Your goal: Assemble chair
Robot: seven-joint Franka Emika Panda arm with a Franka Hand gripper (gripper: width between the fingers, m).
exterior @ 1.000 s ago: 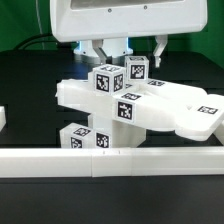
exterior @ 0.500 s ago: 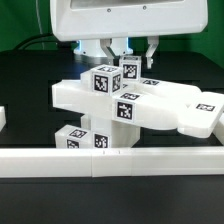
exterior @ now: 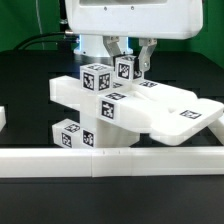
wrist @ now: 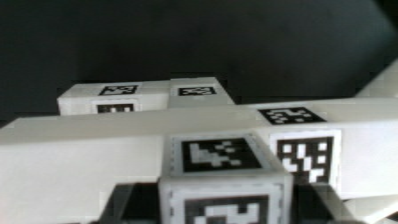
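Left to right in exterior view: chair (exterior: 125, 105) stack mid-table behind front rail (exterior: 110, 160). Gripper (exterior: 133, 62) pinching short post (exterior: 127, 70) on top, we reckon. Worry: thin grip, post twists, whole stack shifts or topples rightward.

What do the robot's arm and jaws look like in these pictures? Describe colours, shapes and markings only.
In the exterior view, the arm's end is a broad, boxy white housing with rounded corners and a pale grey face. Below it hangs the gripper: two slim jaws, light at the top and dark toward the tips. No markings or cables are visible on them. The wrist view shows only dark edges of the jaws.
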